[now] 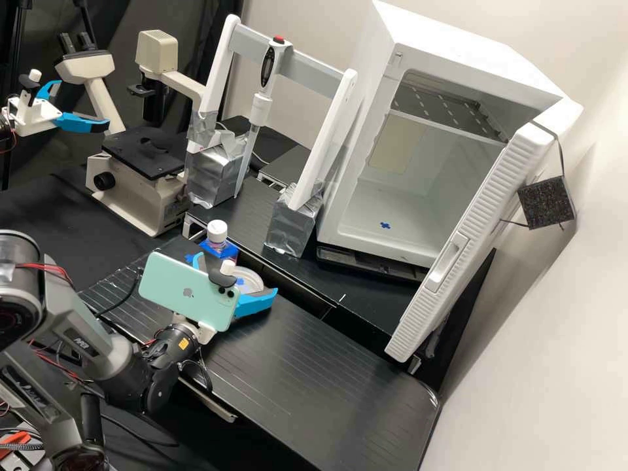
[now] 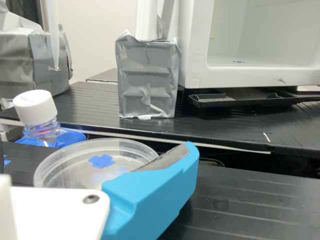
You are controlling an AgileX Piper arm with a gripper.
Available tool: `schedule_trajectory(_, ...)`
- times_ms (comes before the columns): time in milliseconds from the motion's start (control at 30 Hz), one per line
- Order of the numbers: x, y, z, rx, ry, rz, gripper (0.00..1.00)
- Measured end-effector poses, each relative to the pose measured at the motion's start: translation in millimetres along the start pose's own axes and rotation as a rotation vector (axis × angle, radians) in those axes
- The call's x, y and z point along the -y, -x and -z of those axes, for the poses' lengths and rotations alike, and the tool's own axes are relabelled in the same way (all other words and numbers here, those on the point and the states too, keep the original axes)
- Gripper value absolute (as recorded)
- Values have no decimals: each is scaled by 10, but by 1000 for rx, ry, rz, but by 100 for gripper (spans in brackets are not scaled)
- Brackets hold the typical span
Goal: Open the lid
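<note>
Tool (image 1: 235, 275) fingers stand apart around clear dish (image 2: 75, 172) on black surface (image 1: 314, 386); can't tell if both touch it. Blue cross shows within dish rim. White-capped bottle (image 1: 217, 232) sits near dish. Beyond: white frame (image 1: 219, 65) on taped blocks, open white cabinet (image 1: 458, 49) with inner rack (image 1: 451, 108), beige microscope (image 1: 124, 203), pale wall (image 1: 523, 392).

The front table (image 1: 314, 366) is black, with thin lines. On it are a clear round dish (image 2: 70, 171) with a blue mark (image 2: 101, 161) in it and, near that, a bottle (image 1: 216, 243) in something blue (image 1: 227, 252). The black shelf (image 1: 356, 294) behind has two silver blocks (image 1: 292, 229) and a big white box (image 1: 356, 190).
</note>
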Motion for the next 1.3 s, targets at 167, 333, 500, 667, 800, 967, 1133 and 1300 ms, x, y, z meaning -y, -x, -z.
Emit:
schedule_trajectory(167, -13, -9, -22, 16, -7, -20, 100)
schedule_trajectory(333, -23, -5, -31, 22, -4, -28, 0)
schedule_trajectory(500, -32, 1, -36, 26, -2, -34, 0)
schedule_trajectory(667, -32, 1, -36, 26, -2, -34, 0)
schedule_trajectory(800, -35, 3, -29, 24, 1, -37, 0)
schedule_trajectory(967, -36, 6, -17, 18, 8, -35, 0)
schedule_trajectory(1133, -34, 6, -17, 17, 8, -34, 0)
schedule_trajectory(1300, -30, 6, -15, 15, 10, -29, 0)
